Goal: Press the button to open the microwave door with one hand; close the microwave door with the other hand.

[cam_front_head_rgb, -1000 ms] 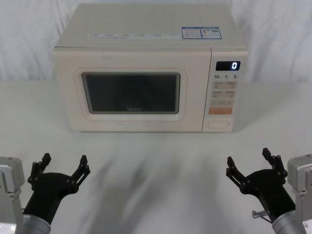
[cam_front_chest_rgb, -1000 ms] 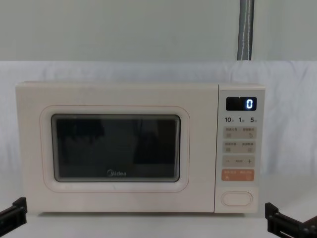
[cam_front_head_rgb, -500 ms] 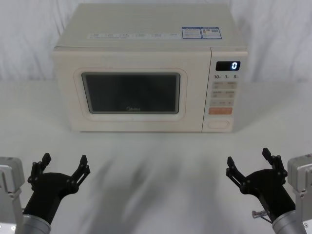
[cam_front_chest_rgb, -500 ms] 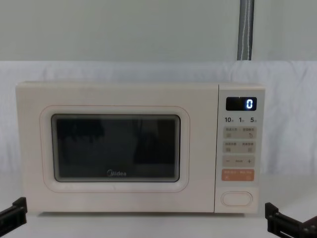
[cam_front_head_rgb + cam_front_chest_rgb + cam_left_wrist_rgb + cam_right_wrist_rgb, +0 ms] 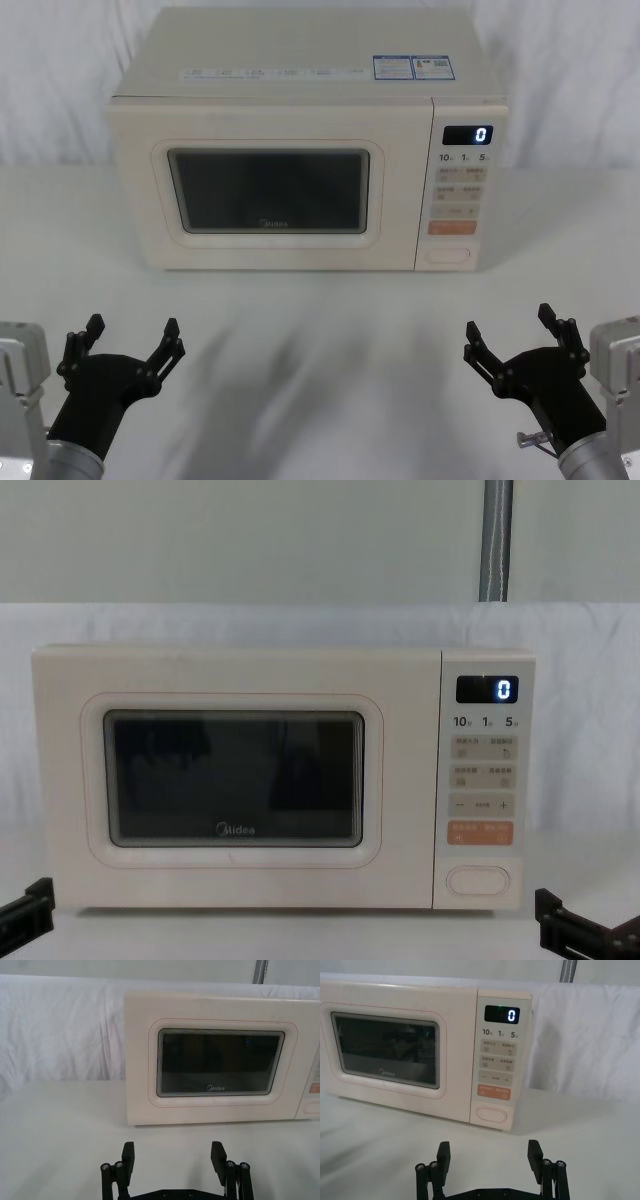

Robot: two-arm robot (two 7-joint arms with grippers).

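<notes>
Left pincer [image 5: 125, 340] and right pincer [image 5: 512, 336] both sit low near the front of the white desk [image 5: 320, 330], fingers spread wide with nothing in them, well apart from the microwave. The microwave door [image 5: 268, 190] is shut flush. The button [image 5: 448, 255] is at the bottom of the control panel [image 5: 461, 190], under the orange key [image 5: 451, 227], and the display [image 5: 467, 134] reads 0.

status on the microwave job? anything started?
Nothing done: the microwave door is shut and the button untouched. In hand: nothing; left gripper and right gripper are open, low near the table's front edge. Left: press the button, then close the door.
</notes>
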